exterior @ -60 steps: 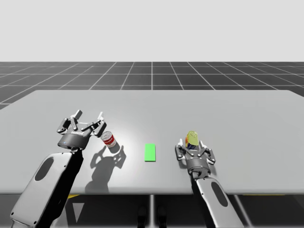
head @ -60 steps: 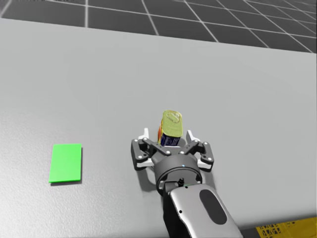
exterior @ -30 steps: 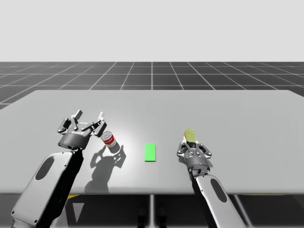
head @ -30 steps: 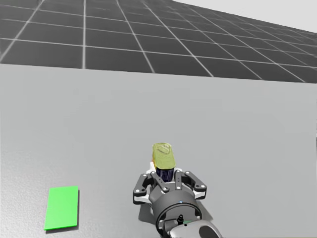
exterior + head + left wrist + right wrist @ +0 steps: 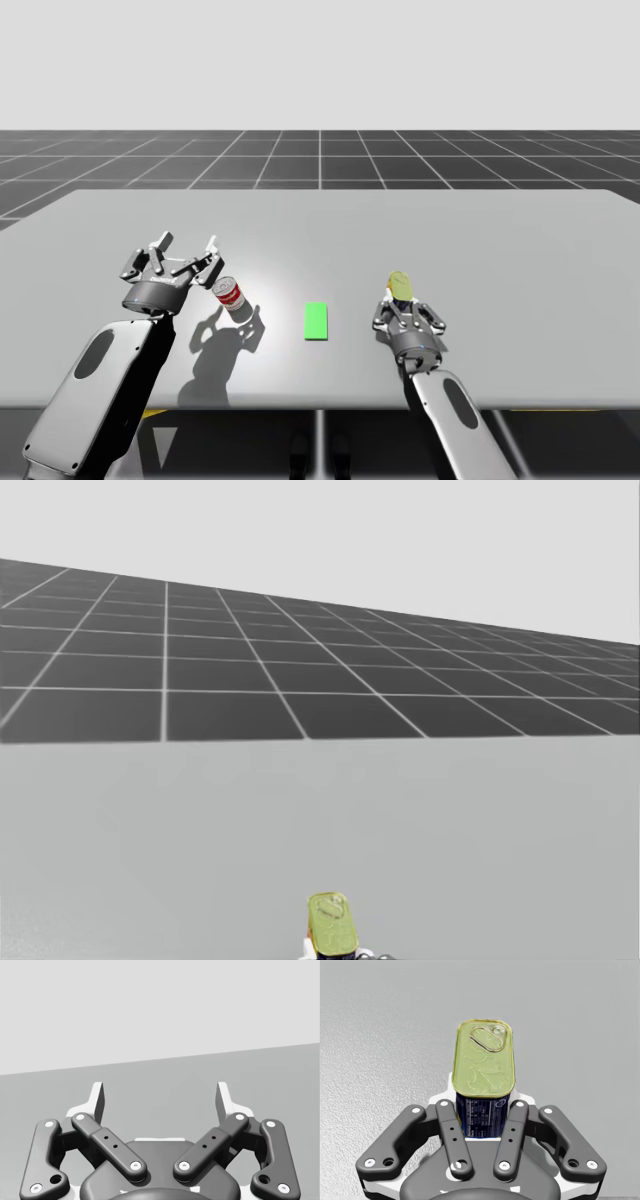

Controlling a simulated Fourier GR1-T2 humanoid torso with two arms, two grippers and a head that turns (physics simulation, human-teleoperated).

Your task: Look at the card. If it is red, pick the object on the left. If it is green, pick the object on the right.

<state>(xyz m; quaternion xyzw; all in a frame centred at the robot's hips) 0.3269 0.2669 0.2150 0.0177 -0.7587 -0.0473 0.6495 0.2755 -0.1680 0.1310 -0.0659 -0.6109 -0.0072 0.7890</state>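
On table (image 5: 480,240): card (image 5: 316,322) at middle, toward near edge.
Left of card: round can (image 5: 231,296), tilted, just beside left gripper (image 5: 186,242), on its card side and outside its fingers; contact not discernible.
Right of card: oblong can (image 5: 485,1060), upright, between fingers of right gripper (image 5: 484,1110), pressed from both sides, top end ahead of fingertips.
Card between the two cans, apart from both.
Grippers well apart, one on each side of card.

Gold-lidded blue rectangular tin (image 5: 484,1067) tight between 2 fingers (image 5: 516,1110) of my right gripper (image 5: 484,1105), grey table (image 5: 370,1035) beneath.
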